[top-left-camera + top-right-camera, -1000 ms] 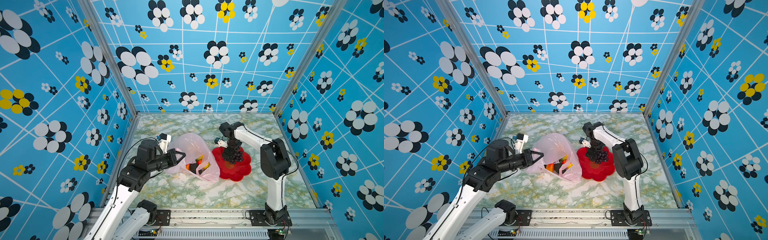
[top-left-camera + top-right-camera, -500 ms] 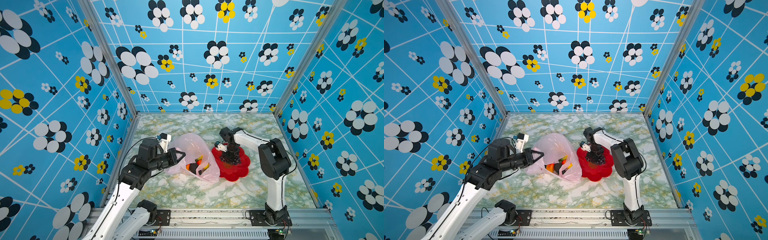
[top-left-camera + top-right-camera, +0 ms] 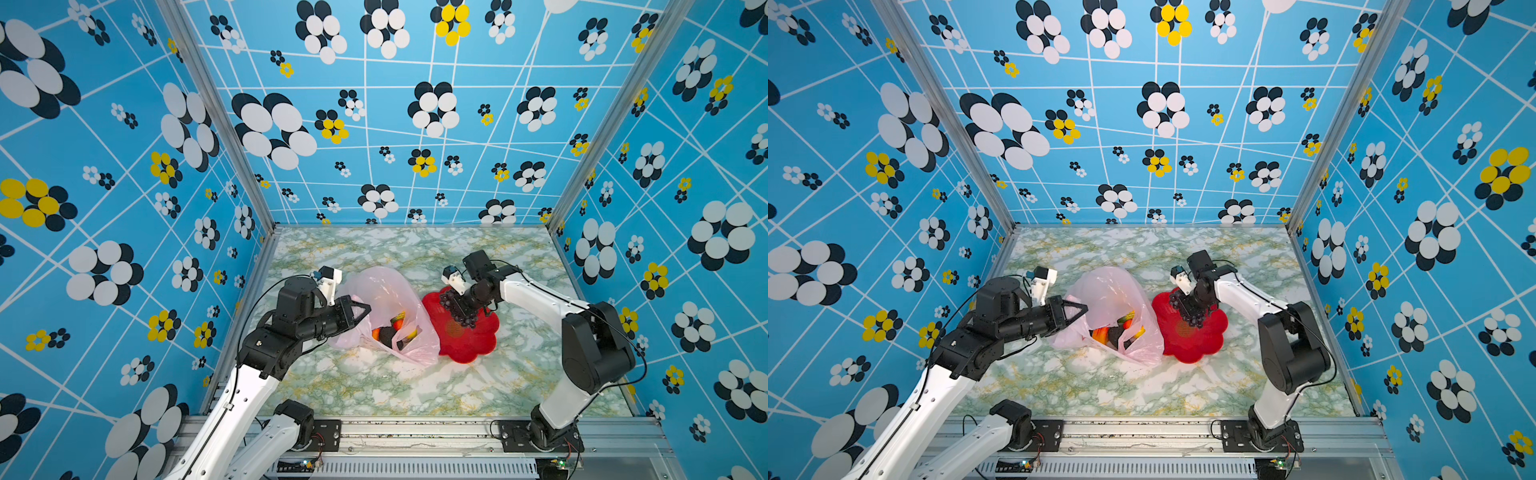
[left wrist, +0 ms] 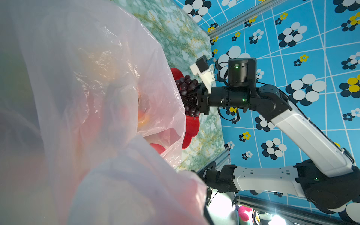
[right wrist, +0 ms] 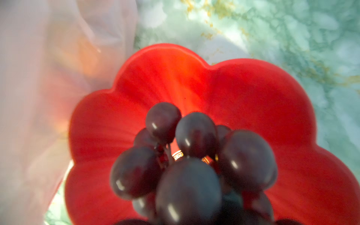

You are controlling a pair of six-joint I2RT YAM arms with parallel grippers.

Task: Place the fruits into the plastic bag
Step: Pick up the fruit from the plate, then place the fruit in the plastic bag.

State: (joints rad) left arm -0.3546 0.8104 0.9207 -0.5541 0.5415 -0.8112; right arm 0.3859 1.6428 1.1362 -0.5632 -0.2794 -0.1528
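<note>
Currently: one plastic bag (image 3: 382, 291), one plate (image 3: 478, 345) beside it, one bunch of grapes (image 3: 465, 319). Bag pinched by closed left end effector (image 3: 363, 309); grapes clasped by narrowed right end effector (image 3: 457, 304).

I see the plastic bag (image 3: 386, 291), pale pink and crinkly, slumped near the middle of the table (image 3: 374, 386), toward its left edge, mouth open. Inside lie fruits (image 3: 388, 333): red, yellow, orange and one dark. The dark purple grapes (image 3: 464, 320) are bunched outside, just right of it, over the red plate (image 3: 469, 345).
</note>
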